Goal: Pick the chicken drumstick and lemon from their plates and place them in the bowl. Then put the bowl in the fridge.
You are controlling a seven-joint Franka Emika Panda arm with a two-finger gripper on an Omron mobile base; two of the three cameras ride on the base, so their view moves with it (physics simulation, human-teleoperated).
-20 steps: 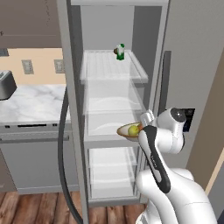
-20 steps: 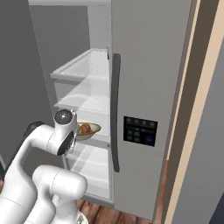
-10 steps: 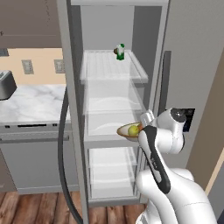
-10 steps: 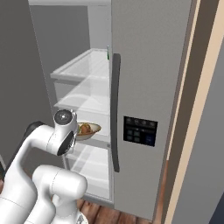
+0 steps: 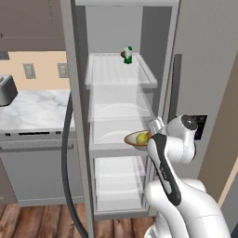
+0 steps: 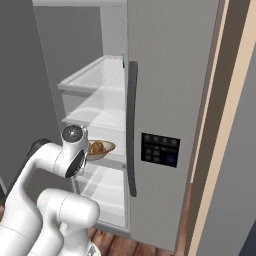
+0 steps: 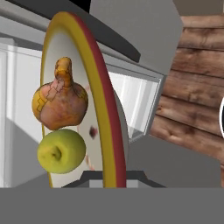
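The bowl (image 5: 137, 138) is carried at the open front of the fridge (image 6: 170, 75), level with the middle shelf (image 5: 122, 139) and at about nine o'clock from the wrist in the left base view. It sits roughly level there, mouth upward, so its load stays put. Both items are inside it. In the hand view the chicken drumstick (image 7: 59, 98) lies at twelve o'clock from the lemon (image 7: 61, 150), the two touching or very nearly so.

The drumstick's long axis runs along the rim in that view: the narrow bone end points to twelve o'clock, the thick meaty end to six, against the lemon. The lemon is near round here — its dimpled end faces the camera, so its long axis appears to run toward the lens.

The gripper (image 7: 111, 177) is clamped tight on the bowl's rim, pinching the near wall edge-on; that explains why the rim cuts the hand view as a tall arc.

Judgement: the loading step is done and the bowl is held by one edge only, so it should be kept level until it rests on the shelf. A small green bottle (image 5: 128, 55) stands on the shelf above — well apart from the path.
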